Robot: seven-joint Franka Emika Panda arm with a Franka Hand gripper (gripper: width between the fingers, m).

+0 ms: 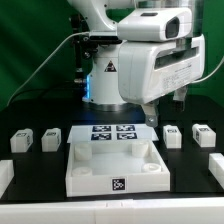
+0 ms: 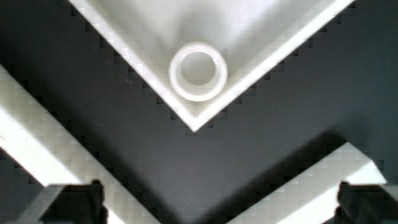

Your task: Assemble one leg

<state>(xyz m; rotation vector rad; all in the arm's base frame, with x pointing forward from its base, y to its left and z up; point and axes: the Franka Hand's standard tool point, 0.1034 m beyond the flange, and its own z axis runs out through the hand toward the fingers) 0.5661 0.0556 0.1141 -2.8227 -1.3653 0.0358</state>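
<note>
Panel [image 1: 113, 170], white and square, sits nearest you on the dark surface [image 1: 40, 192], one corner hole [image 2: 196, 70] filling the wrist view. Your fingers [image 2: 71, 203] hang over that corner, spread wide and holding nothing. Behind the panel lies the marker board [image 1: 112, 134]. Beside it rest the legs: leg [image 1: 50, 137] at the exterior view's left, another leg [image 1: 172, 133] at its right, both well apart from the fingers.

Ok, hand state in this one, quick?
Hand: open, holding nothing; the wrist view shows a corner of the white panel beyond it.
</note>
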